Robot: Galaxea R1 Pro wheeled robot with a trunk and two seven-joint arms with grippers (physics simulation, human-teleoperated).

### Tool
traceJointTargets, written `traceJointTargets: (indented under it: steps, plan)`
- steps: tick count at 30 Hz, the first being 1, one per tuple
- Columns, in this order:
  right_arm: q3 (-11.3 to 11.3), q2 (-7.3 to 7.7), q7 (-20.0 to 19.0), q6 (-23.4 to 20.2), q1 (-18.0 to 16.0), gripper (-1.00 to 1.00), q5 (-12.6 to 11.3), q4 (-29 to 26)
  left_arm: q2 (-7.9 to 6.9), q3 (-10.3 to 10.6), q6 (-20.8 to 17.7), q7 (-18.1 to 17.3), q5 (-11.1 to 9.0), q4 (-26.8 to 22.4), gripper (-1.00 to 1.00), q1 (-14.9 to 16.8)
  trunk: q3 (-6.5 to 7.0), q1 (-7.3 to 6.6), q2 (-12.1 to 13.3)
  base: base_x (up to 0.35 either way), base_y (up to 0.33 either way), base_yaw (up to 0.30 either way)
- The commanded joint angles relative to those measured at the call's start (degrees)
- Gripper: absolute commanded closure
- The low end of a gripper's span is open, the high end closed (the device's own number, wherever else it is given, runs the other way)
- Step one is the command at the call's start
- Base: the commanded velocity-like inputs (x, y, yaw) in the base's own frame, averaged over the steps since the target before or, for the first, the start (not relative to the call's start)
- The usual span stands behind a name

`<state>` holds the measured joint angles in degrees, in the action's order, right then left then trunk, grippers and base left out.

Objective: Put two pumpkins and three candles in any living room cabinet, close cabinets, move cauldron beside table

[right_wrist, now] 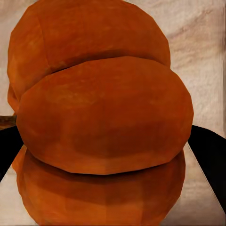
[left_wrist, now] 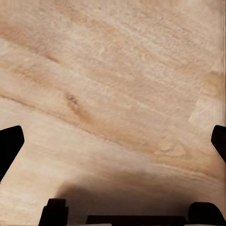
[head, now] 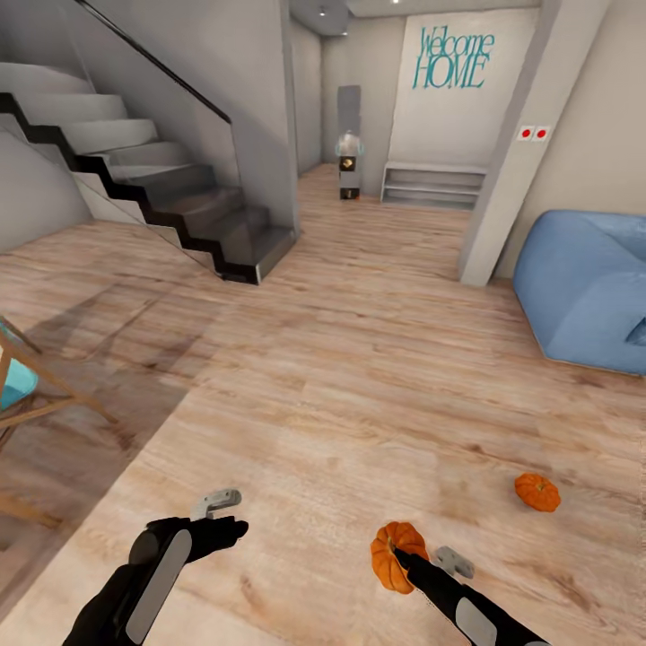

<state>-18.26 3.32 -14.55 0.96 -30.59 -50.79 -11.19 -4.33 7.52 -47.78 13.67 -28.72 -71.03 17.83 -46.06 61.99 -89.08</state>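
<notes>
A: Right gripper [head: 401,558] status?

B: Jaws closed against the ribbed flanks of one pumpkin [head: 396,554], carried clear of the wooden floor [head: 341,377]; in the wrist view its orange body sits squarely between the fingers [right_wrist: 207,150]. Probably held low for transit to a cabinet.

A: Other pumpkin?

B: The second pumpkin [head: 537,492] rests on the floor, near the blue sofa [head: 583,287].

A: Left gripper [left_wrist: 113,146]?

B: Spread wide, holding nothing, bare boards beneath. Likely kept free for drawers.

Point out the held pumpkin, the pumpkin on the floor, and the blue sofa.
Held pumpkin [head: 395,549]: head view, left ribbed side.
Floor pumpkin [head: 536,492]: head view, top centre.
Blue sofa [head: 583,283]: head view, front cushion.
</notes>
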Motion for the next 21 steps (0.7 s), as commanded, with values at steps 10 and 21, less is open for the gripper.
traceJointTargets:
  steps: [10,21]
  plan:
    - [-0.44,0.02,-0.13,0.12,-0.04,1.0,-0.63,0.03,-0.06,0.12,-0.11,0.57,-0.57,-0.08,-1.0,0.02,0.18,0.03,-0.02,0.333,0.02,-0.28]
    - [-0.46,-0.11,-0.13,0.18,-0.08,1.0,-0.63,0.03,-0.06,0.12,-0.11,0.54,-0.62,-0.08,-1.0,0.02,0.43,0.03,-0.02,0.333,0.092,-0.28]
